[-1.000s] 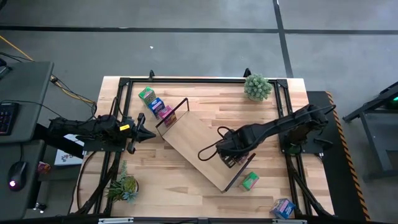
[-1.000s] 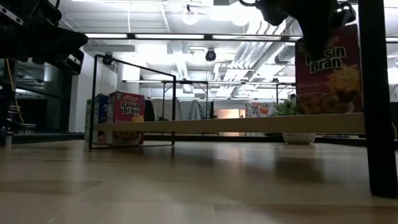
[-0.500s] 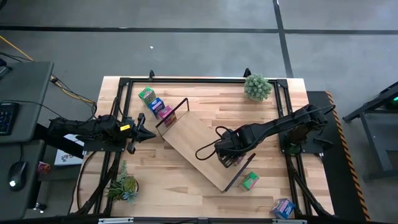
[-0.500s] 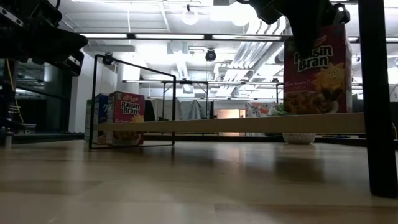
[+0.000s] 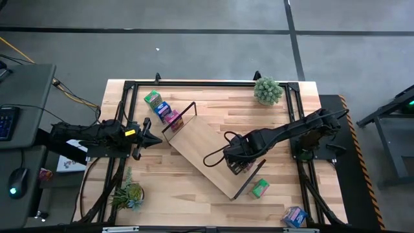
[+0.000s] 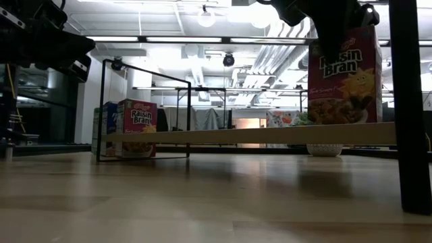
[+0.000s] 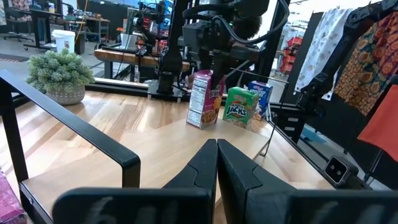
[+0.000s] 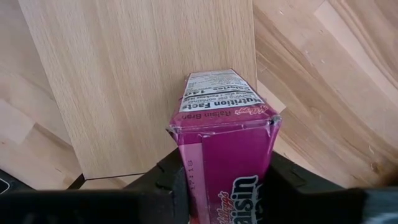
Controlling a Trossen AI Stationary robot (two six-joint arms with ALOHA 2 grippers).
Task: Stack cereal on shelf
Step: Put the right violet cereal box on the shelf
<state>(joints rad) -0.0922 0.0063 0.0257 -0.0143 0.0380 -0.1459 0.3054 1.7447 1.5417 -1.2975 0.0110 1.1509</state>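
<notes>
One pink box is clamped between the right gripper's fingers, standing upright with its base on or just above the shelf near that board's right end, close to the long edge. The risk from here, as I judge it, is the release: so near the edge, a box set down slightly tilted, or nudged by a finger as the jaws part, could tip off the board onto the table; the green box lies on the table just past that end, and the blue box sits at the near right corner. A second pink box, with a blue one and a green one beside it, stands on the table by the shelf's far left end, so most of the stacking is not yet done. The left gripper waits at the left of the table, fingers pressed together on nothing. Against a second ago, the held box has shifted left in the low view, its base still level with the board; over the last half second nothing visibly changes, so the arm has settled.
</notes>
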